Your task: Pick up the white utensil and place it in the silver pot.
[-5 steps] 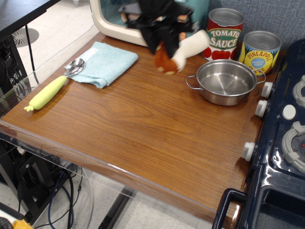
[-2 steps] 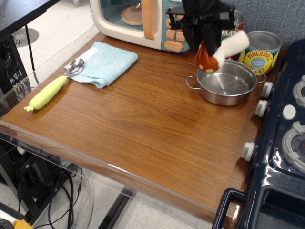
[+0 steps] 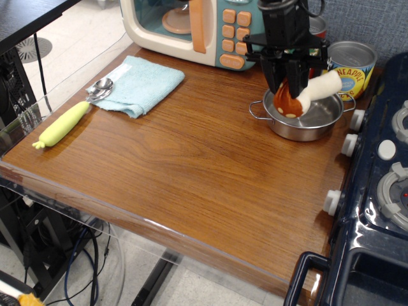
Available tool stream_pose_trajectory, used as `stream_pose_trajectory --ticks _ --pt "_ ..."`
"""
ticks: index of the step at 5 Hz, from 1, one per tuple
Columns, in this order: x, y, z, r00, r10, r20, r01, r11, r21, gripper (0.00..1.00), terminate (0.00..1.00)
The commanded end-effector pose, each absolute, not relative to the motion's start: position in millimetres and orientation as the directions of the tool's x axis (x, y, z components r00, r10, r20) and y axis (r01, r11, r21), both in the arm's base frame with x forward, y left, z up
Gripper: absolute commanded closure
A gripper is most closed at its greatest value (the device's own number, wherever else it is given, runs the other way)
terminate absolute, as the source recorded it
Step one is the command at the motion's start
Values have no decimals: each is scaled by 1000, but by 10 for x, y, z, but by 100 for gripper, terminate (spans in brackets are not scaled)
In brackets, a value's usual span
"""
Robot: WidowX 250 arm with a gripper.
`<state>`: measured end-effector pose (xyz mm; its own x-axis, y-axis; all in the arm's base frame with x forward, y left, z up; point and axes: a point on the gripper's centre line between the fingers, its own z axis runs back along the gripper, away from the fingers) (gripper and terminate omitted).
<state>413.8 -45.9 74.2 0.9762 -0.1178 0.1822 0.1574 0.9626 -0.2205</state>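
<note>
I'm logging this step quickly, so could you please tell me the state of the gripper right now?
Gripper: jaws closed on the white utensil, holding it over the silver pot.

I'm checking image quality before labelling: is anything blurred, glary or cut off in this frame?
In the observation.image view, the gripper and the white utensil over the silver pot look sharp, without smear; a soft glare patch lies on the table; the microwave is cropped at the top edge.
</note>
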Motion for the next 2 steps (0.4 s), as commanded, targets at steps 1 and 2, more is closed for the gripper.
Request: stream_pose_trajectory --ticks 1,2 --pt "4179 -562 846 963 -165 212 205 961 -183 100 0" --pt "4161 -550 816 971 -138 198 168 975 -146 0 0"
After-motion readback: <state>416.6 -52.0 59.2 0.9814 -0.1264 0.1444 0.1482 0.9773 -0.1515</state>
